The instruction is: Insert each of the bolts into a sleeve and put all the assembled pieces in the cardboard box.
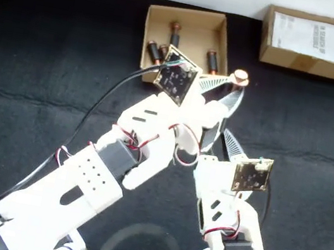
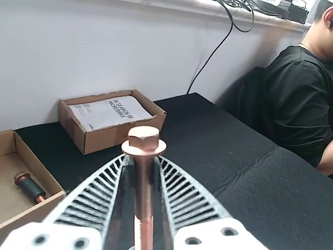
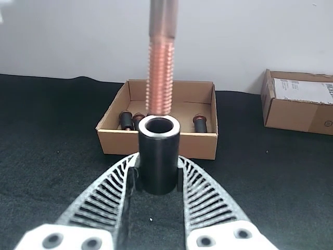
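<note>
Clenching a bolt (image 2: 142, 192) in the left claw (image 2: 143, 159). Grasping an upright sleeve (image 3: 158, 156) in the right claw (image 3: 157, 161), just under the bolt's tip.

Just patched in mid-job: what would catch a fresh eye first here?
The copper bolt, clamped upright in the left gripper, hangs with its threaded tip just over the black sleeve held by the right gripper. Beyond them, the cardboard box already holds several assembled pieces.

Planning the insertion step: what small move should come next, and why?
Probably lower the left gripper, easing its bolt straight down: the threaded tip hangs just above the open bore of the upright sleeve, seemingly lined up, and the right gripper holds that sleeve.
</note>
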Controlling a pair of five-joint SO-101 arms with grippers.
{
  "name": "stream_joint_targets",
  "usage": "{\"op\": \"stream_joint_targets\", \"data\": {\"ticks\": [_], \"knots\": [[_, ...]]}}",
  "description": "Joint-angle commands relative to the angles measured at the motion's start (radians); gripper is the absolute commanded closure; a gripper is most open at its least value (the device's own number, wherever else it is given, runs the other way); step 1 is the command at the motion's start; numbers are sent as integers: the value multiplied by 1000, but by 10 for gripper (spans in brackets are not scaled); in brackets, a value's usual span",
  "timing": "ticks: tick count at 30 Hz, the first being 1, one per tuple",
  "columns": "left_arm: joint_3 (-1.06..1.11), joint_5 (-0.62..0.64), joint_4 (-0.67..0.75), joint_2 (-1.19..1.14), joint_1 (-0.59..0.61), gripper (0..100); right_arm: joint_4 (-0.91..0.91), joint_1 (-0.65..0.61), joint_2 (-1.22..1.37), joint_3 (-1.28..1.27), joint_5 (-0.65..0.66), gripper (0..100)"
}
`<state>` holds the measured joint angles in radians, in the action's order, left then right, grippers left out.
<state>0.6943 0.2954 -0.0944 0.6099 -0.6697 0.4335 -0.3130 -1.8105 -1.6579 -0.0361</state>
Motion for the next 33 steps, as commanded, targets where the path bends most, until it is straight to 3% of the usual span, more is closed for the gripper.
{"op": "stream_joint_targets", "data": {"ticks": [1, 22, 29, 33], "knots": [[5, 8, 8, 10, -10, 991, -1, 4, -1, -147, -11, 991], [91, 3, 2, 45, -10, 980, -1, 4, -1, -147, -9, 991], [91, 9, -293, 177, -45, 753, -1, 5, -1, -147, -8, 991], [91, 9, -400, 251, -82, 737, -1, 5, 1, -147, -8, 991]]}}
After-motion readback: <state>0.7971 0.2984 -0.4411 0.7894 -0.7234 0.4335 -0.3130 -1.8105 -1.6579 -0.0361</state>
